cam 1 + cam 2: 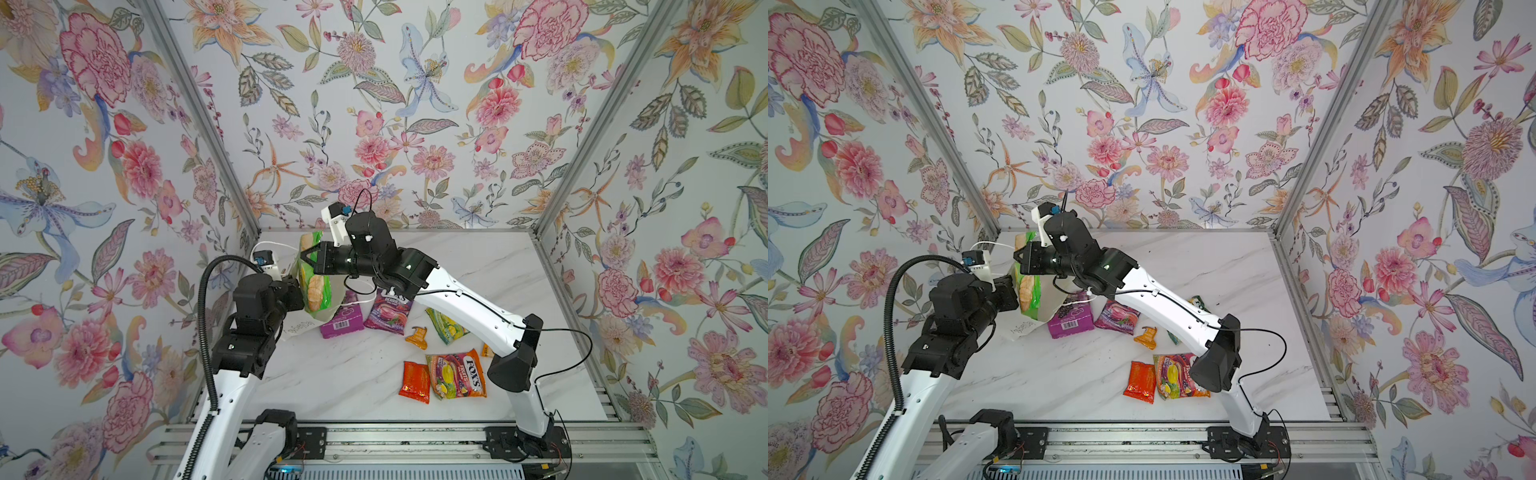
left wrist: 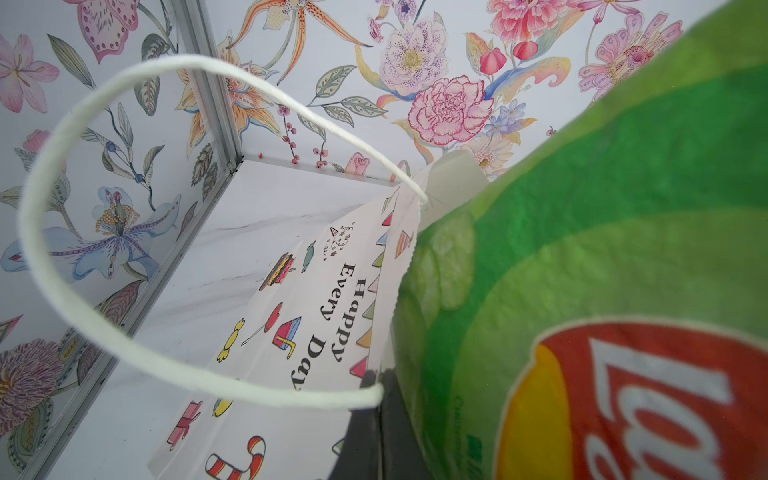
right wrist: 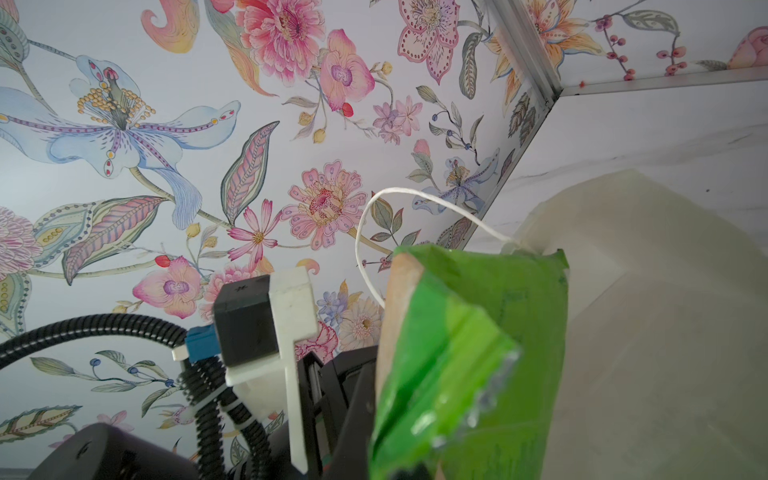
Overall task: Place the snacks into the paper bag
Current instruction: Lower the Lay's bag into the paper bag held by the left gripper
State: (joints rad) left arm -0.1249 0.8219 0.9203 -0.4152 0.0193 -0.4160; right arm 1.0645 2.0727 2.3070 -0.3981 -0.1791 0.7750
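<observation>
Right gripper (image 1: 306, 257) pinches crinkled, glossy green chips bag (image 1: 318, 286) standing in matte white paper bag (image 1: 308, 323); left gripper (image 1: 297, 292) clamps its thin rim.

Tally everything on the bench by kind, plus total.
Green chips bag: 1
Purple grape pack: 1
FOX'S candy bags: 3
Small orange-red sachets: 3, one mostly hidden behind the right arm
White paper bag: 1
Total: 9
</observation>
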